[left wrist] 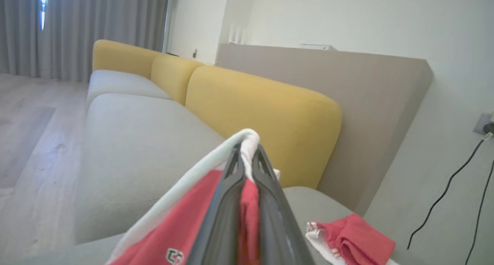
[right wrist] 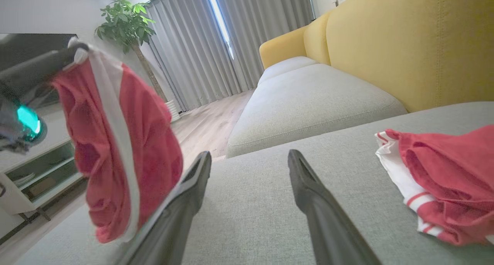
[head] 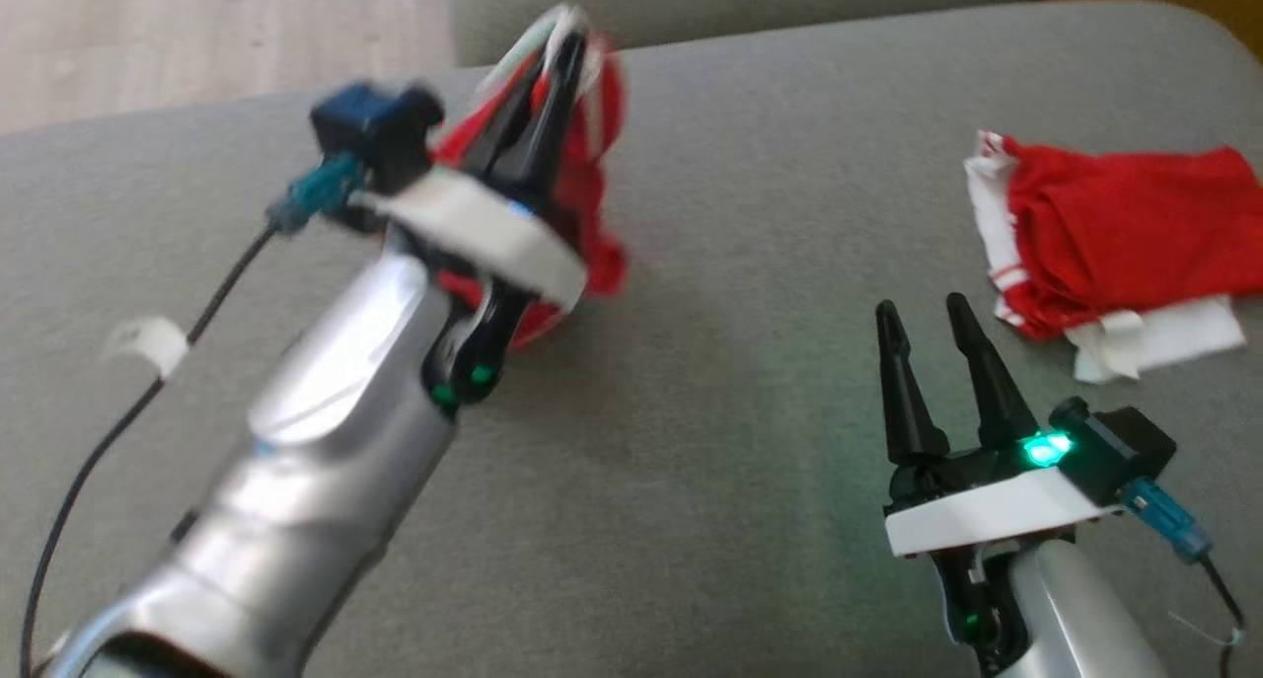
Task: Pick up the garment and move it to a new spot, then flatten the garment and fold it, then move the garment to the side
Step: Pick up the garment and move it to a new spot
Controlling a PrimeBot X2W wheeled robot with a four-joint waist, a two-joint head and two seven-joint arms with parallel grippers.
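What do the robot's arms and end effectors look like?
The left end effector and right end effector each have two long, tapered black fingers, green lights at the base and a white wrist plate. The forearms are glossy silver. A dark camera block with a teal connector and thin black cable sits beside each wrist.

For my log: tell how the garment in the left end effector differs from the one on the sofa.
The held garment hangs from the shut left end effector; the lying garment rests on the sofa seat. The held garment droops lengthwise; the lying garment is bunched low. Both are red with white trim.
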